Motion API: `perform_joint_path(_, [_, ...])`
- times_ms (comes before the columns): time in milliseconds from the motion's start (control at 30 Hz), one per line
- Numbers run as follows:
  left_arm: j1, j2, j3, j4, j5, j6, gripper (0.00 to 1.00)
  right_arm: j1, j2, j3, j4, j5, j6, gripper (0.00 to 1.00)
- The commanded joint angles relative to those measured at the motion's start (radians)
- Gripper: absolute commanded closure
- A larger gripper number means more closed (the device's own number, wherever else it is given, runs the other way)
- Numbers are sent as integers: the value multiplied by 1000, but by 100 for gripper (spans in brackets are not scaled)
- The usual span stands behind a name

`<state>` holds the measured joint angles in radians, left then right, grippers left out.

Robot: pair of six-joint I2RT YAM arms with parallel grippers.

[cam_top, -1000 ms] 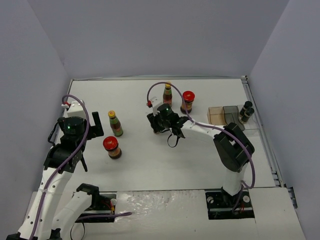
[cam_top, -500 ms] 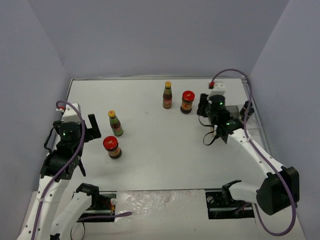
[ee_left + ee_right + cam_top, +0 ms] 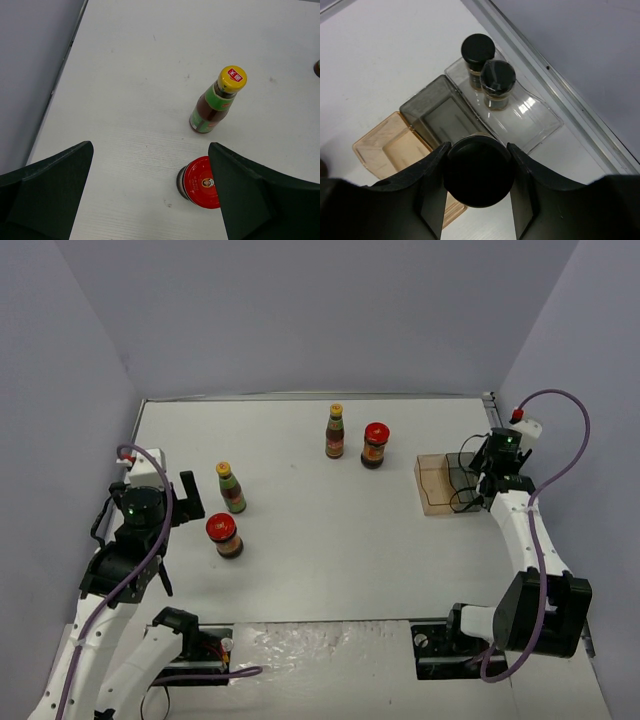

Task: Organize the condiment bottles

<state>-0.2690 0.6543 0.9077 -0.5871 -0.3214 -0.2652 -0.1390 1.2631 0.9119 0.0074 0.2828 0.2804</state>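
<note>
— What is held in the tray [image 3: 426, 490] at 3 o'clock on the tabletop [image 3: 330, 540]?
— One black-capped shaker [image 3: 478, 49] and a second shaker [image 3: 497, 77] are seen standing close together in its clear compartment [image 3: 535, 120].
— And the third shaker [image 3: 479, 172]?
— It is clamped between the fingers of the right gripper [image 3: 478, 150], above the grey compartment [image 3: 437, 115] and the amber compartment [image 3: 385, 150].
— Where are the others placed?
— A yellow-capped bottle [image 3: 335, 432] and a red-lidded jar [image 3: 375, 444] are stood together at 12 o'clock. A second yellow-capped bottle [image 3: 215, 102] and a second red-lidded jar [image 3: 200, 182] are found at 9 o'clock, before the left gripper [image 3: 151, 145], whose fingers are spread wide apart.
</note>
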Motion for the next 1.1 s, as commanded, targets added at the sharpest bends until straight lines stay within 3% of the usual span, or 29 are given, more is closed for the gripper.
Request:
perform_joint_path(0, [-9,25,26,47,-30,14,3,-34,29,22,92,70,-12,100])
perform_joint_path(400, [-8,73,20,69,-37,7,3,-128,98,-20,224,32,-38,100])
perform_joint_path(1067, [-4,37,-9,104,-63,17,3,-156,217,-76,322,23,-13,99])
